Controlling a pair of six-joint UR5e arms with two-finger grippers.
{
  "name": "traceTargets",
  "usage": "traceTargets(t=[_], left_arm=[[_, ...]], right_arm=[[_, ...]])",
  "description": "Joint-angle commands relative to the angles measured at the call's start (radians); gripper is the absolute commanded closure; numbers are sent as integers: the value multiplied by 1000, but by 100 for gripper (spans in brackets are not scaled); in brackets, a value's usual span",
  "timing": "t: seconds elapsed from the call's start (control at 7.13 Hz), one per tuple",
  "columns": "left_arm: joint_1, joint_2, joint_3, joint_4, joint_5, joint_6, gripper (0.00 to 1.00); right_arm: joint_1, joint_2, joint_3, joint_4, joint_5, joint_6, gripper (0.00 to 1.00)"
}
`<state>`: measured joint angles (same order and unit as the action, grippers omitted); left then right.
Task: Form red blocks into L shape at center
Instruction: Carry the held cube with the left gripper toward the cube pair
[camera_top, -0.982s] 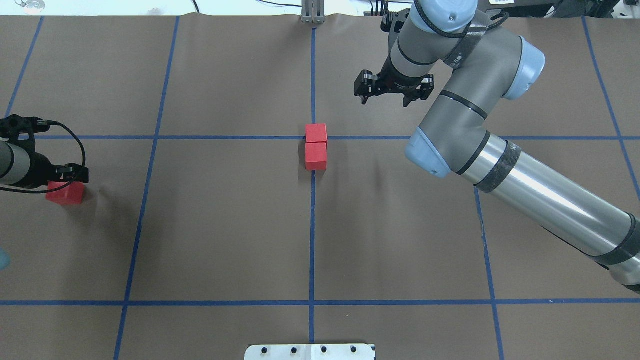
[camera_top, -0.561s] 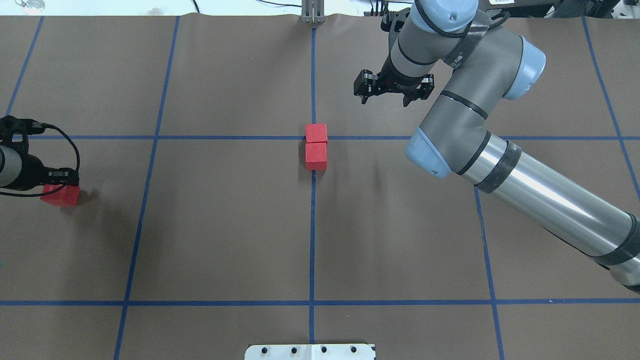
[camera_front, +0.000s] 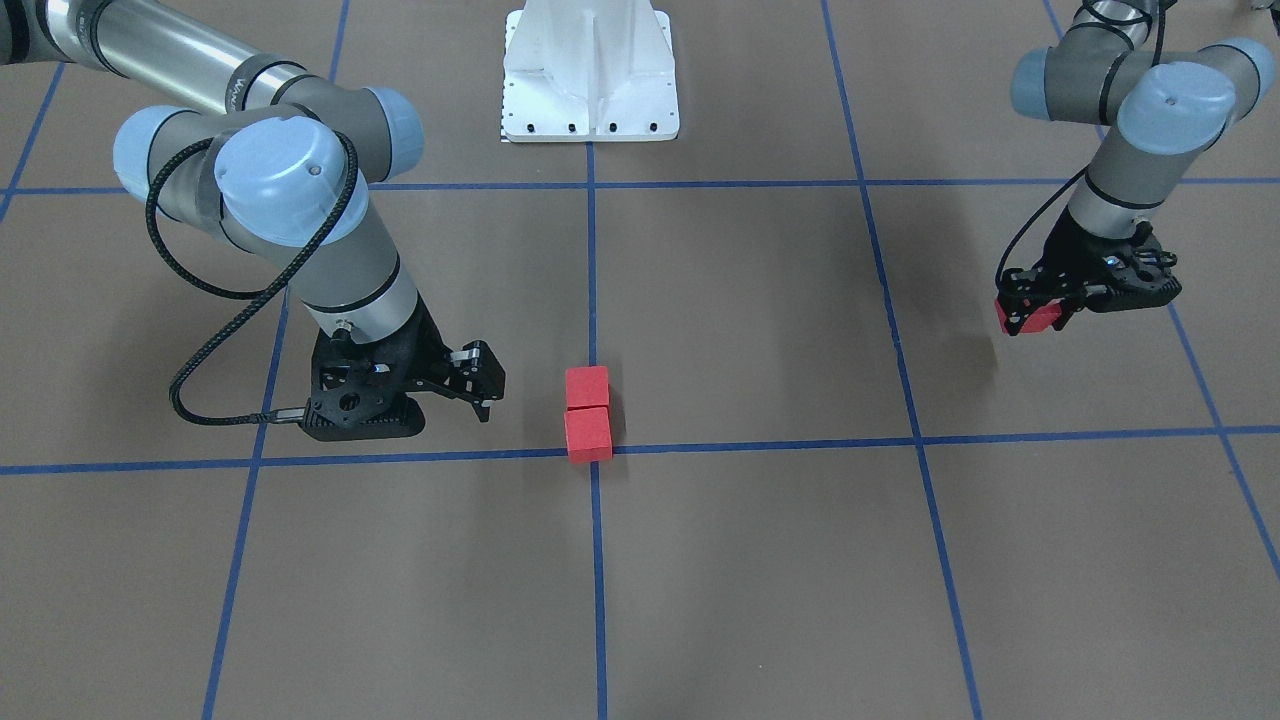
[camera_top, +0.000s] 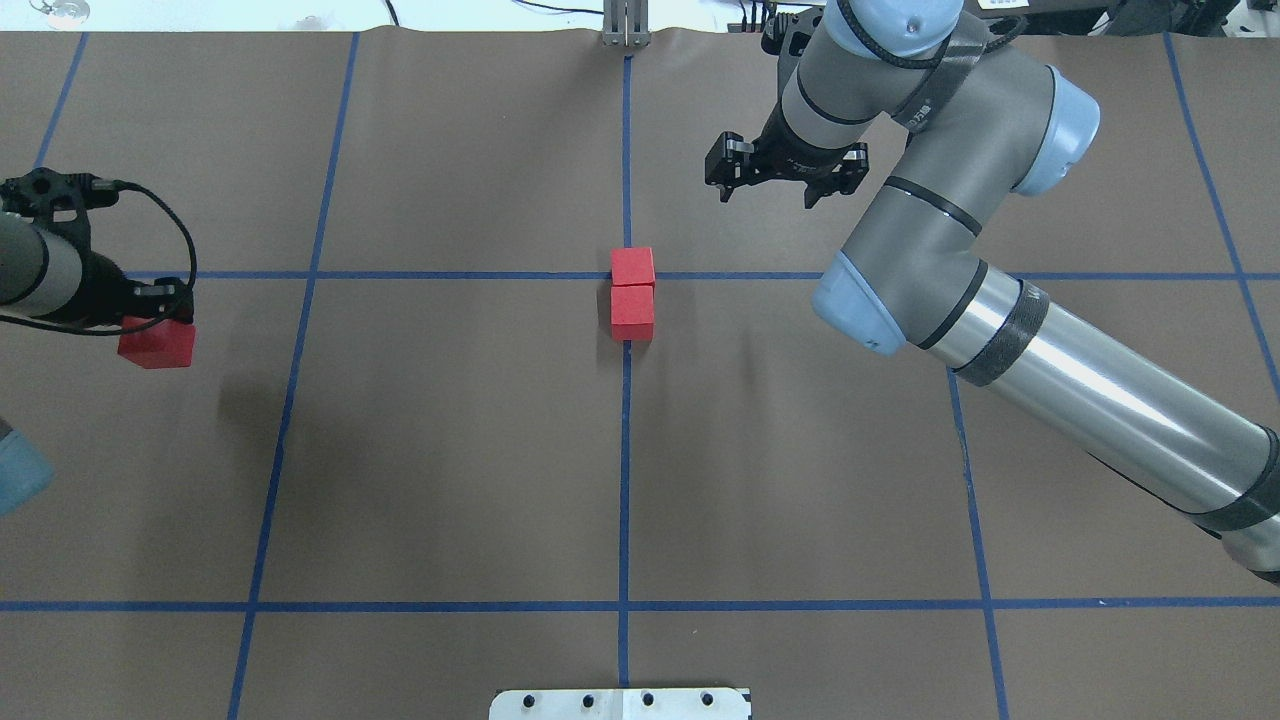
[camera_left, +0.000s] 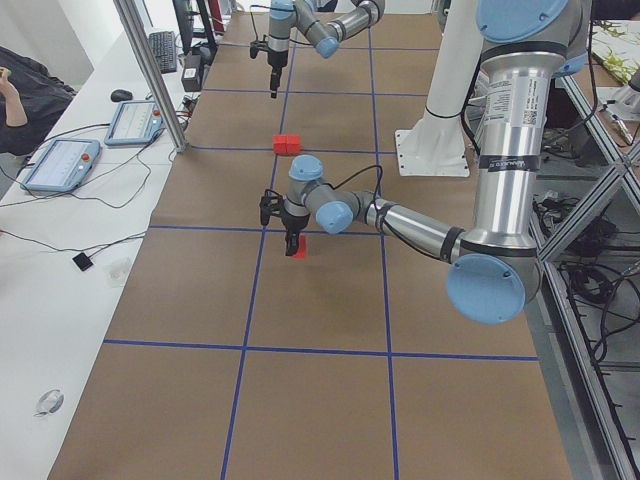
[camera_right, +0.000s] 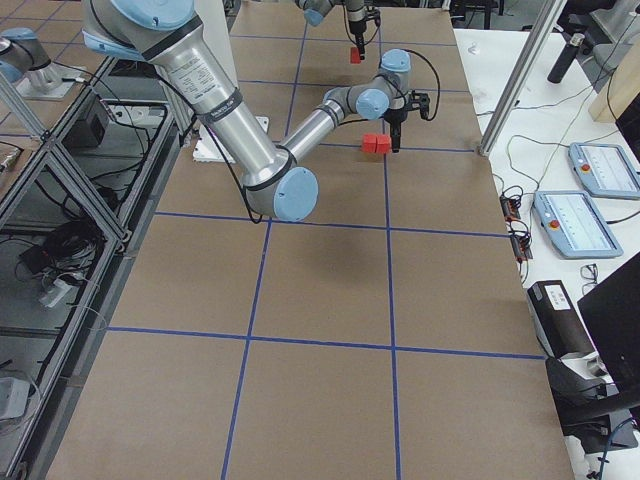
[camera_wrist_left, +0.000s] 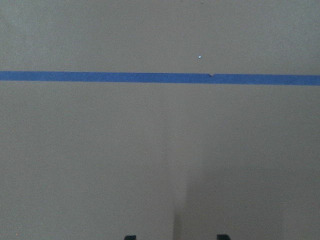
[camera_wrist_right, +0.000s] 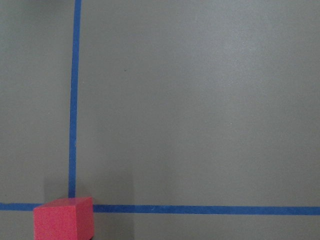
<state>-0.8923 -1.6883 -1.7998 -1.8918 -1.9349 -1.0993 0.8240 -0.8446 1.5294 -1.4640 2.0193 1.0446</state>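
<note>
Two red blocks (camera_top: 632, 267) (camera_top: 632, 312) lie touching in a short row at the center (camera_top: 626, 275), one on the blue tape crossing and one just nearer the robot. The front view shows them as a pair (camera_front: 587, 387) (camera_front: 588, 433). My left gripper (camera_top: 150, 325) is shut on the third red block (camera_top: 157, 343) (camera_front: 1030, 317) and holds it just above the paper at the far left. Beyond and to the right of the pair, my right gripper (camera_top: 768, 192) hangs open with nothing in it. Its wrist view catches one block (camera_wrist_right: 64, 217) at the bottom left.
The white robot base plate (camera_top: 620, 703) sits at the near edge. A metal post (camera_top: 626, 30) stands on the far edge behind the center line. My right arm's long link (camera_top: 1080, 400) spans the right half of the table. A side table with tablets (camera_left: 60, 165) runs along the far side.
My left gripper has carried its red block away from the robot and a little toward the center, lifting it off the paper. The right gripper has hardly moved.
</note>
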Motion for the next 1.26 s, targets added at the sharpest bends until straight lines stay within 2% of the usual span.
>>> traceTargets(t=[0.0,0.28,0.56,0.84,0.98,1.12], left_arm=[[-2,-330,61,315,2,-292,100],[16,-587,304,347,7,-578,100],[19,-768,542,344,8,-710,100],[36,-809,650,251,37,-910,100],[71,-815,687,203,39,-1012,100],[105,-830,694,203,78,-1150,100]], right_arm=[[39,-37,6,4,4,-70,1],[98,-99,8,16,13,-194,1],[132,-142,11,19,39,-251,1],[138,-187,38,28,39,-294,1],[144,-244,54,121,50,-290,1],[159,-292,52,198,80,-290,1]])
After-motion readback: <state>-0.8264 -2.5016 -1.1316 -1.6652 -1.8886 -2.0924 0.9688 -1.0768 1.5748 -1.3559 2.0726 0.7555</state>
